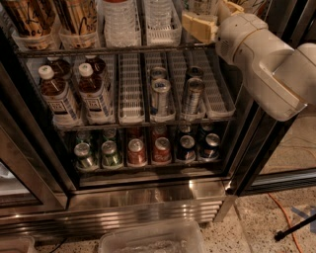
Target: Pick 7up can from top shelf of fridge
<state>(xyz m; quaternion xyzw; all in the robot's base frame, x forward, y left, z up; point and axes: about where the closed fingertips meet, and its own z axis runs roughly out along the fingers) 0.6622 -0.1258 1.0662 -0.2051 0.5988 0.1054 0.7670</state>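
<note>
Clear plastic tub [148, 239] on the floor, nearest the camera. Behind it, the fridge [143, 200] base panel, shiny steel. Lowest rack: row of small cans [111, 153], green and red. Middle rack: white-capped brown bottles [74, 91] at left, slim silver-blue cans [160, 94] in lane trays. None of these is the target.

Top shelf [98, 50]: tall printed containers [29, 20] and clear bottles [118, 20] at left. At its right end the gripper [201, 25], on the white arm [261, 64] that enters from the right, sits just above the rack wire. Wide or narrow: cannot tell from this angle.

7up can [202, 6]: judged to be the pale object just behind the gripper, at the frame's top edge, in the top shelf's right lanes.

Step in hand, as judged: final approach and grasp. To do it well:
- go in level along the lane and centre on the can body
- keep off the tray walls and neighbouring bottles
- close at mid-height
- lift before drawing out, so the base clears the tray lip

Can's look: only a strip of its side shows, pale with darker print. Lid and name are hidden.
</note>
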